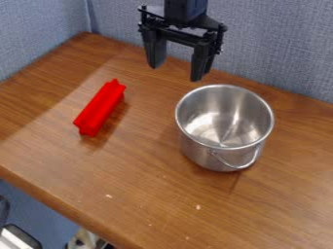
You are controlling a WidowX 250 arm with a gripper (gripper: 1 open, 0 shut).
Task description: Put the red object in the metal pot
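From where I sit at the controls, I have one camera on a brown wooden table [156, 190]. My gripper [180, 66] is at the top of the view, pointing down, its two dark fingers spread wide with nothing between them. It hangs well apart from the red bar and nearer to the pot.

The red bar [99, 107] lies flat on the left part of the table as I see it, set at a slant, its upper end leaning toward the right of the view. Nothing touches it. To the right of it, well apart, I have the shiny metal pot [224, 127], upright, its open mouth facing up and a curved handle low on its near side. I see only bare metal inside. Grey-blue padded cloth [279, 53] stands behind the table.
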